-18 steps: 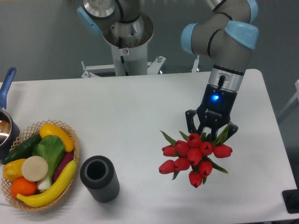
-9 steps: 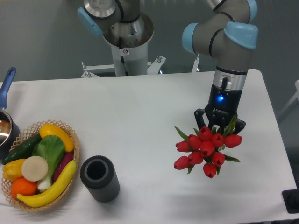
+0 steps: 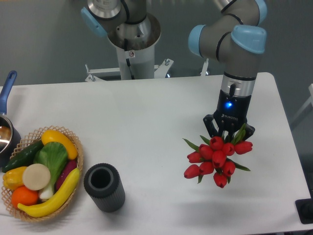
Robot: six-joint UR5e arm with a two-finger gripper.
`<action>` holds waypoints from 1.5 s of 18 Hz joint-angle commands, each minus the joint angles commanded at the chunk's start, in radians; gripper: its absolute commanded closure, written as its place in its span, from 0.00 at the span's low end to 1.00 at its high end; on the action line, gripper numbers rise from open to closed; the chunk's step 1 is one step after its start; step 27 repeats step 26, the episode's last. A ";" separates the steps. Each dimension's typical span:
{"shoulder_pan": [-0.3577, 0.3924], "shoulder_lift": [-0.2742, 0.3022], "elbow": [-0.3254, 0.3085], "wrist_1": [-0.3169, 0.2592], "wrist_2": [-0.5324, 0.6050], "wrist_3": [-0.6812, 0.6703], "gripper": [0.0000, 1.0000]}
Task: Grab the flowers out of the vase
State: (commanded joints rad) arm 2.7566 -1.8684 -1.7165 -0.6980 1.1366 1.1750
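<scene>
Where the gripper clamps, the flowers hang just below.

Only readable marking: white "ROBOTIQ" brand lettering on the black body of the gripper, right of centre in the frame, just under its blue indicator light. Small and soft, barely legible. A small sticker on the grey arm base, top centre, is too tiny to read. No other text visible.

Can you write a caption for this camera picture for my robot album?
Gripper holds red tulips above the table, far from the empty vase.
</scene>
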 joint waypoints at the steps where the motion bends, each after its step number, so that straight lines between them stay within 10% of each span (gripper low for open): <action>1: 0.000 0.000 0.003 0.000 0.011 0.000 0.87; 27: -0.101 -0.015 0.074 -0.218 0.359 0.101 0.83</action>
